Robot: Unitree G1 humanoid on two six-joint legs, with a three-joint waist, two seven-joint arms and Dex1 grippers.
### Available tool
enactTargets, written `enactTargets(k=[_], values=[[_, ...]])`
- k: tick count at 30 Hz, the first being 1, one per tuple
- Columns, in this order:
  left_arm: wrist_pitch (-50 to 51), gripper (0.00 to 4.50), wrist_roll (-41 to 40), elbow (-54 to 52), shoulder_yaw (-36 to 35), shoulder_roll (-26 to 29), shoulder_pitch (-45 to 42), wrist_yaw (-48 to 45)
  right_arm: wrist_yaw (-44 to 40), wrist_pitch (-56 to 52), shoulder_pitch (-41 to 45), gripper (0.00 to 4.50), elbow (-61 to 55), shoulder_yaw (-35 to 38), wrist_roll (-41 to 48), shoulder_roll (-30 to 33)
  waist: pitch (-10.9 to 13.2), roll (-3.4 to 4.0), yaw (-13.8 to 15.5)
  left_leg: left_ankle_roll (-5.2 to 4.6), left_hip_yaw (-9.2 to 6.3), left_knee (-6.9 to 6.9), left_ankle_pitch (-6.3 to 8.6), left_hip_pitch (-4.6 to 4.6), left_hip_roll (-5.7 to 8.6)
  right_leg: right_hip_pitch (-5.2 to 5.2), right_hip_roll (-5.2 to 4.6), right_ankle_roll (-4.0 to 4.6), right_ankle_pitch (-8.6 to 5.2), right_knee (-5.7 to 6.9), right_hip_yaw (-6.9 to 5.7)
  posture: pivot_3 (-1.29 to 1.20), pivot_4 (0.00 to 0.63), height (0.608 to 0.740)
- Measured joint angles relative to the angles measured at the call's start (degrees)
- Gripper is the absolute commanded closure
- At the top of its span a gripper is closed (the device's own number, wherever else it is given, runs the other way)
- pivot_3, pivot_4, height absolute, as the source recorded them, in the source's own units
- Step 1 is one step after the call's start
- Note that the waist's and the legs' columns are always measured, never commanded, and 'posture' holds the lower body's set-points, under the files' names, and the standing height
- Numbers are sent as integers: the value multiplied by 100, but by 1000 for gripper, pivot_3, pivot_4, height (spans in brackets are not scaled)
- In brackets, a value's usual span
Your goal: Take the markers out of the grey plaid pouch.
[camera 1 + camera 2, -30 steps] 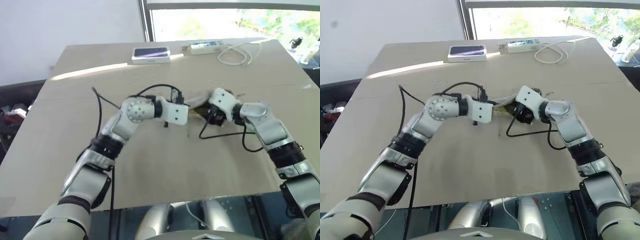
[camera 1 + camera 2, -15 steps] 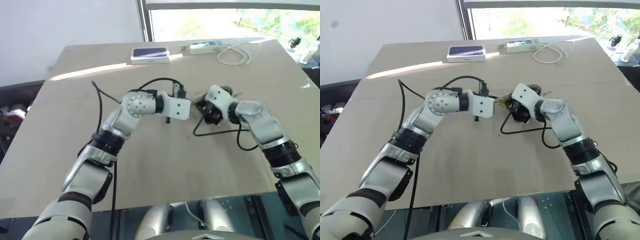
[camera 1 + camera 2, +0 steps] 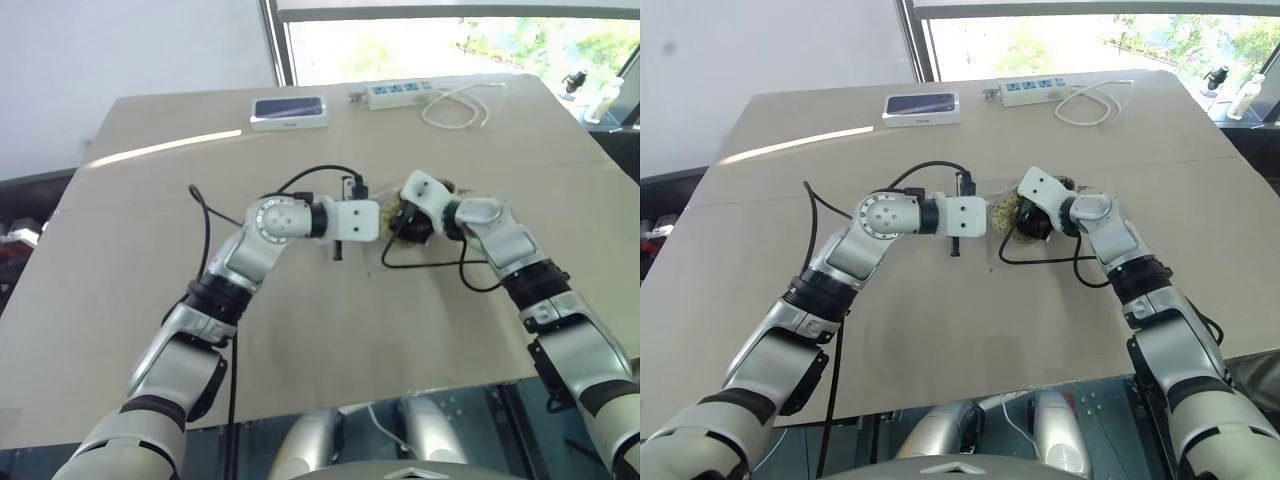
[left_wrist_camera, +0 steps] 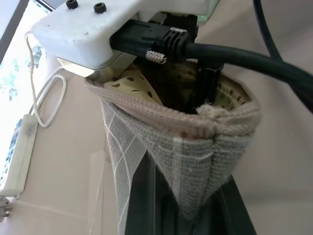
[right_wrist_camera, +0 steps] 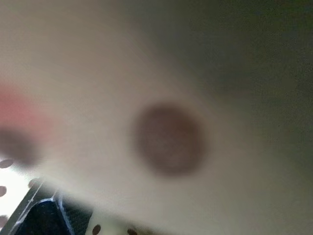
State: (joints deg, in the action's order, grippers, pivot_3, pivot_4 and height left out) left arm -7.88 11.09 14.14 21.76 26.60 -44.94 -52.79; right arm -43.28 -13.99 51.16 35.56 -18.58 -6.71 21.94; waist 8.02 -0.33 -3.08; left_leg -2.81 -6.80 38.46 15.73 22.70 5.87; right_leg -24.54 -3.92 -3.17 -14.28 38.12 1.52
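The grey plaid pouch hangs just above the tan table, mouth open, showing its dotted tan lining. My left gripper is shut on one corner of the pouch. From the opposite side my right gripper reaches into the pouch's mouth with its black fingers spread wide inside. The markers are hidden within the pouch. In the right wrist view the lining sits very close, with a reddish blur that I cannot identify.
A white-edged box with a dark top lies at the table's far side. Right of it are a white power strip and its looped cord. Black cables trail on the table under my right wrist.
My right gripper has pushed forward and down, deeper into the pouch's mouth. My left wrist has rolled while keeping its hold on the pouch. The head view has shifted a little.
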Motion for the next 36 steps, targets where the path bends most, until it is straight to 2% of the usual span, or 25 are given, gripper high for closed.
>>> enactTargets(k=[3, 4, 7, 13, 17, 26, 36], values=[[93, 4500, -12, -24, -51, -10, 24, -8, -71, 246, 137, 82, 405, 75, 21, -88, -2, 0, -35, 0, 0, 3, 0, -2, 0, 2, 0, 0, 0, 4, 1, 0, 150, 740], [134, 4500, -13, -46, -56, -13, 26, -10, -99, 338, 183, 597, 551, 100, 22, -112, -2, 0, -41, 0, 0, 4, 0, -4, 0, 2, 0, 0, 0, 6, 1, 0, 150, 740], [154, 4500, -14, -111, -85, -17, 67, -12, -116, 475, 214, 1483, 729, 136, 24, -133, -4, 1, -43, 3, -1, 4, -2, -5, 0, 2, 0, 0, 0, 11, 1, 0, 150, 740], [185, 4500, -54, -110, -103, -16, 91, 10, -130, 591, 227, 1516, 818, 163, 19, -137, -4, 1, -42, 3, -1, 6, -2, -6, 1, 2, -1, 0, 0, 14, 2, 0, 150, 740], [-4, 4500, -72, 107, -121, -22, 88, 140, -127, 545, 80, 1516, 483, 151, -27, 2, -4, 1, -22, 3, -2, 6, -2, -6, 1, 1, -2, 0, 0, 16, 1, 0, 150, 740], [-908, 4500, 24, 965, -117, -137, 92, 690, -245, -823, -939, 1516, -2040, 138, -173, 534, -4, 1, 92, 3, -11, 6, -2, 12, 6, -7, -8, 0, 0, 6, -12, 0, 150, 740], [-1264, 4500, 119, 1209, -108, -210, 223, 1002, -178, -2057, -1365, 1516, -3367, 280, 29, 680, -4, 1, 83, 3, -10, 4, -2, 12, 5, -7, -8, 0, 0, 7, -9, 0, 150, 740]])
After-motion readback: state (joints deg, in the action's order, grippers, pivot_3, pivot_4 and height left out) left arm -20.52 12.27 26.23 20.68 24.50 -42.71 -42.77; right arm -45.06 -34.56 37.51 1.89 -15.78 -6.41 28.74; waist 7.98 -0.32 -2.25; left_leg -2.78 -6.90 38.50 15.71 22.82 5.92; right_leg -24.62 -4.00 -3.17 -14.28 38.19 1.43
